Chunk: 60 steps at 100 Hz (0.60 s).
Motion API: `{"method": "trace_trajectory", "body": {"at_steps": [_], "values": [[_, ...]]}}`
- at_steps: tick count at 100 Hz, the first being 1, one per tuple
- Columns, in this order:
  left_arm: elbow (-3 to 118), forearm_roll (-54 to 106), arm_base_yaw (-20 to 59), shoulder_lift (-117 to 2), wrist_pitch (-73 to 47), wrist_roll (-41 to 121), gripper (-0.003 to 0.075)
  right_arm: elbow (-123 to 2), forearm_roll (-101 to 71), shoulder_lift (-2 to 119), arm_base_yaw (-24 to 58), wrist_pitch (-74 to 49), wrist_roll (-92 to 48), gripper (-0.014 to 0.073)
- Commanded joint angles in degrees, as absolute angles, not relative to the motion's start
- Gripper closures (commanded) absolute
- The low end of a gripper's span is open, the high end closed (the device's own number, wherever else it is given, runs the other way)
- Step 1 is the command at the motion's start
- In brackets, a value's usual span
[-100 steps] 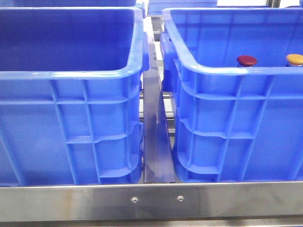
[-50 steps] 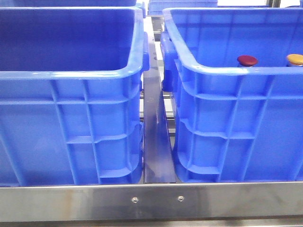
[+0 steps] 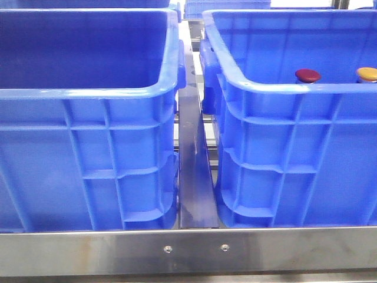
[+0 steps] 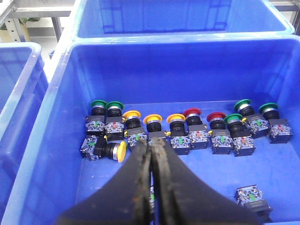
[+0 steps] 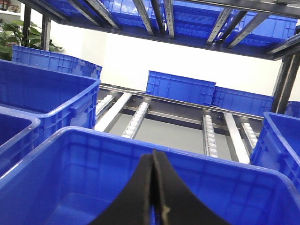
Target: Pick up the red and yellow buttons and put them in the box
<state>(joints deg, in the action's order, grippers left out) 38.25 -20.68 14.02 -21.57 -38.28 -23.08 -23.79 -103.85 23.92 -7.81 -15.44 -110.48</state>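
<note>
Two crates side by side w/ metal rail [image 3: 194, 177] between; left crate [image 3: 88, 153] left of rail, right crate [image 3: 294, 159] right of it, two buttons [image 3: 307, 75] inside.

Red button [image 3: 307, 75], yellow button [image 3: 367, 73] upright inside right crate; box [image 3: 88, 88] left.

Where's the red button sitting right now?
In the front view, the red button shows just above the near rim of the right-hand crate, with the yellow button further to the right at the picture's edge.
</note>
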Motion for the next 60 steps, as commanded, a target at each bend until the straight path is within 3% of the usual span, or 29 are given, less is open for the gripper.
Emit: {"method": "trace_trajectory", "body": {"at_steps": [1, 60], "values": [[39.7, -21.0, 14.0, -22.0, -34.1, -23.6, 0.0739, -25.2, -110.0, 24.2, -7.8, -17.1, -110.3, 0.0681], [39.7, -22.3, 14.0, -22.0, -32.9, -23.0, 0.0739, -25.2, -110.0, 24.2, -7.8, -17.1, -110.3, 0.0681]]}}
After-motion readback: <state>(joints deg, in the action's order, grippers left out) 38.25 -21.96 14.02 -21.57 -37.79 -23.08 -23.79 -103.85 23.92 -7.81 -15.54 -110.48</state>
